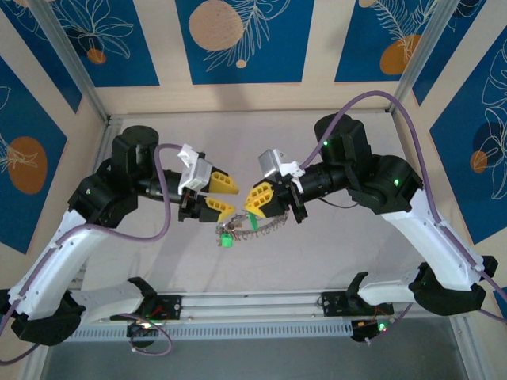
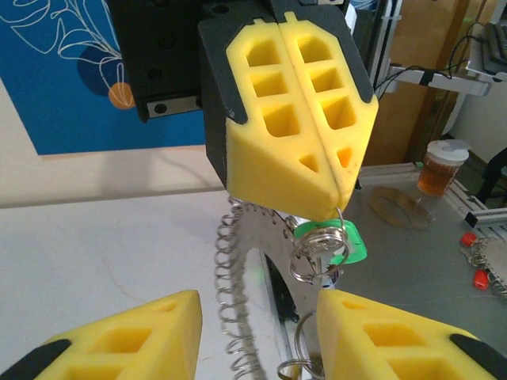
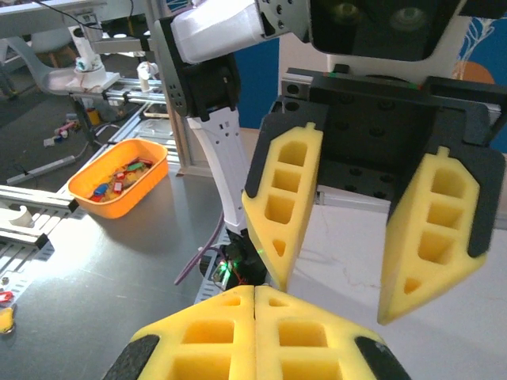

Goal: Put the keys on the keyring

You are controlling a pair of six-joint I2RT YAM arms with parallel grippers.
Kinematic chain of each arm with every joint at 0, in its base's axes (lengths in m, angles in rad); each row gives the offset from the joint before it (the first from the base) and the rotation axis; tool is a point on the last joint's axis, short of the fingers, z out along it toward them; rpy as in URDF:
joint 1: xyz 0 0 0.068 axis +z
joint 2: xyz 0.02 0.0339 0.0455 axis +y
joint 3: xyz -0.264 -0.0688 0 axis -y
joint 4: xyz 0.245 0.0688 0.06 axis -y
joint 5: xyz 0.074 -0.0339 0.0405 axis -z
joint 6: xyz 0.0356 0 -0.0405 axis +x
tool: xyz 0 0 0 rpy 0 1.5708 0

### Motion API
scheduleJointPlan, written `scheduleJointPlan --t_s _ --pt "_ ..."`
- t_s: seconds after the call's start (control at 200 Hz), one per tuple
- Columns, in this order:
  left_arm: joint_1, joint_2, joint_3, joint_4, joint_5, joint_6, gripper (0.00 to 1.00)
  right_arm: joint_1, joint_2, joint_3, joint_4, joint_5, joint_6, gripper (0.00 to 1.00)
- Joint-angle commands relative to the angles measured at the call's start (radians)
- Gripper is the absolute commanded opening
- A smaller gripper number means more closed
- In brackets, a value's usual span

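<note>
Right end effector [image 2: 334, 202] tight on one keyring [image 2: 225, 279], one green key [image 2: 354, 244] beside; left end effector [image 3: 337, 297] wide.

Green key [image 1: 227, 238] beside coiled keyring [image 1: 268, 224]

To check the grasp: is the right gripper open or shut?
Shut. The fingers of the right gripper press together, pinching the wire loop on the green key.

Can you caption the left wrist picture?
Right gripper, jaws shut, holds the green key above the open left gripper, keyring behind.
</note>
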Motion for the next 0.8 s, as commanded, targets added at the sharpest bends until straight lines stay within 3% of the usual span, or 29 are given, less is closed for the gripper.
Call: scheduleJointPlan --t_s 0.0,0.23,0.345,0.625,0.795 --pt "-0.011 0.013 -0.008 0.042 0.065 0.003 0.42 -0.002 0.006 0.033 0.025 -0.066 -0.005 0.0" --pt "-0.026 0.024 -0.016 0.071 0.09 -0.003 0.4 -0.002 0.019 0.047 0.027 -0.075 -0.003 0.0" --pt "-0.035 0.025 -0.023 0.061 0.087 0.005 0.33 -0.003 0.02 0.048 0.036 -0.081 0.0 0.0" --pt "-0.067 0.031 -0.03 0.069 0.085 0.01 0.32 -0.003 0.028 0.051 0.04 -0.089 0.003 0.0" --pt "-0.083 0.029 -0.032 0.076 0.082 0.011 0.13 -0.003 0.028 0.05 0.045 -0.084 0.007 0.0"
